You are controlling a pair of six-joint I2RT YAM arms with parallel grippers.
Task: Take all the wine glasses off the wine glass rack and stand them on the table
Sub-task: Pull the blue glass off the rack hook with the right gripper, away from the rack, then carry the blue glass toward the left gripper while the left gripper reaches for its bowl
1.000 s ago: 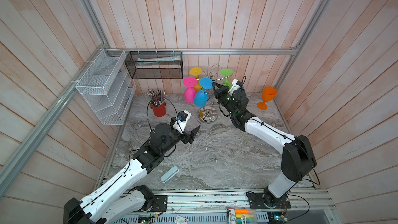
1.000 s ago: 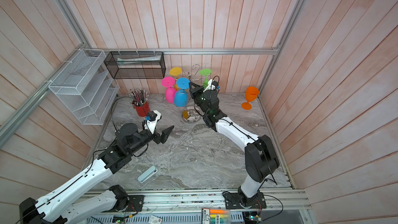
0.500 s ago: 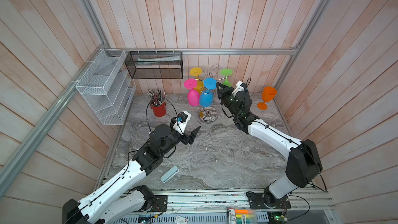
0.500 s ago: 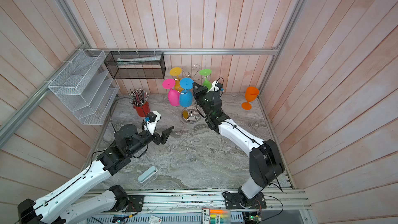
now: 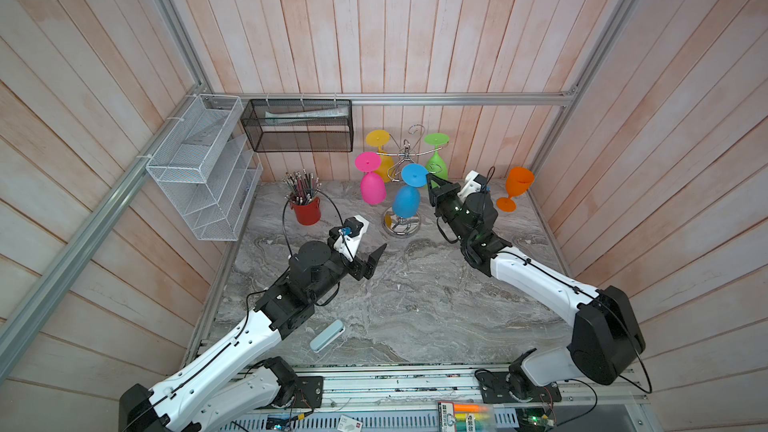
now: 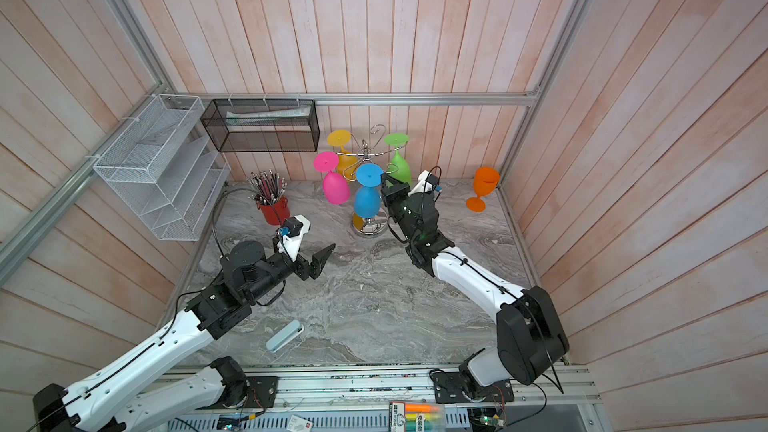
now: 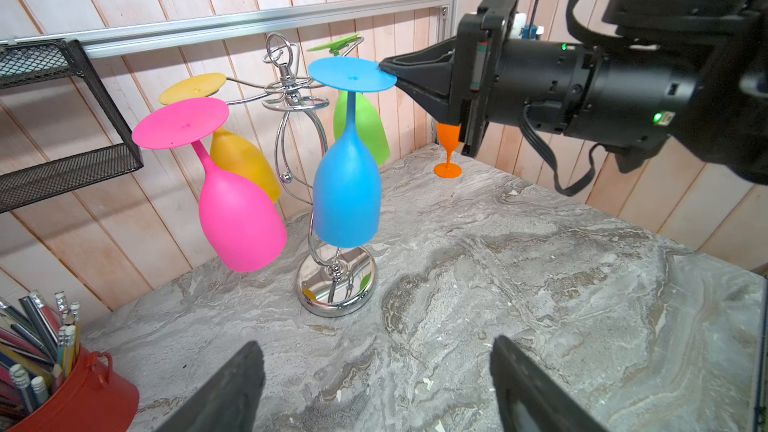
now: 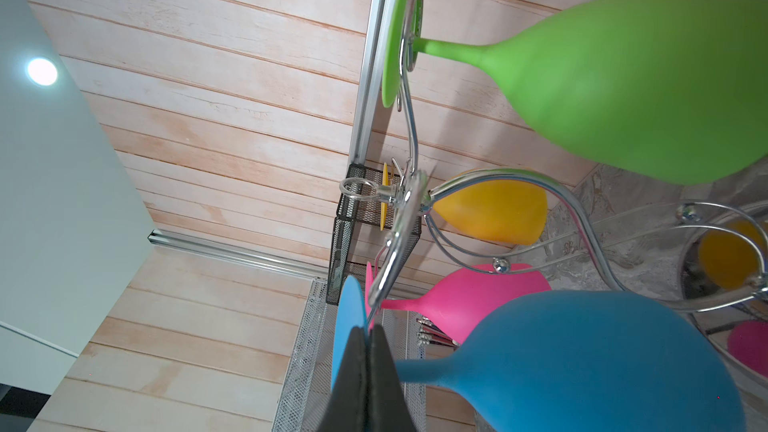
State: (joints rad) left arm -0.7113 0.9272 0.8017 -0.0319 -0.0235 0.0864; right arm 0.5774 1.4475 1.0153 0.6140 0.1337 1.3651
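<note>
Fingers first: we see the right fingers pressed together on the rim of the round foot of the blue wine glass, pinching that disc by its edge. The glass hangs bowl-down, clear of the worktop, just in front of the wine glass rack, whose chrome base stands near the back wall. In the right wrist view one curled arm of the rack ends right against the blue foot; we cannot tell whether the stem sits in its hook. A pink glass, a yellow glass and a green glass hang upside down from other arms. An orange glass stands upright on the worktop, well apart to the right. The left fingers are spread wide and hold nothing, hovering above the middle of the worktop, apart from the rack.
</note>
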